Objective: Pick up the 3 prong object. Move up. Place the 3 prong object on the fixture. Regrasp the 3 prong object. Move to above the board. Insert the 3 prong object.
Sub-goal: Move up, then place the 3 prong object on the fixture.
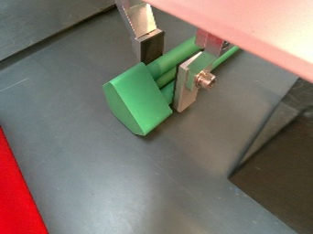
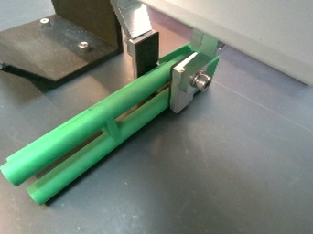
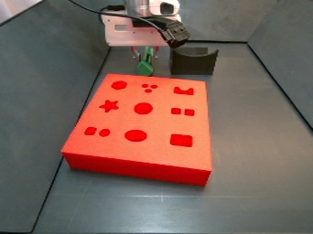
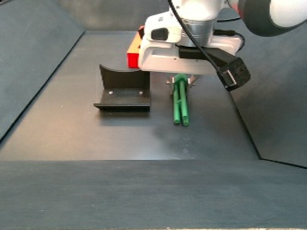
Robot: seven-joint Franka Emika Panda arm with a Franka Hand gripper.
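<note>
The green 3 prong object (image 1: 137, 102) lies flat on the dark floor, seen in both wrist views (image 2: 91, 137) and both side views (image 3: 145, 62) (image 4: 180, 103). My gripper (image 1: 169, 73) straddles its prongs close to the head end, with one dark pad (image 2: 142, 53) against one side and the other finger plate (image 2: 186, 82) against the opposite side. The jaws stand shut on the piece. The fixture (image 3: 193, 60) stands apart beside it (image 4: 122, 90) (image 2: 55, 50). The red board (image 3: 141, 119) lies nearer in that side view.
Dark walls enclose the floor on the sides (image 4: 48, 81) (image 3: 281, 82). A strip of the board's red edge shows in a wrist view (image 1: 13, 192) and behind the gripper in a side view (image 4: 136, 40).
</note>
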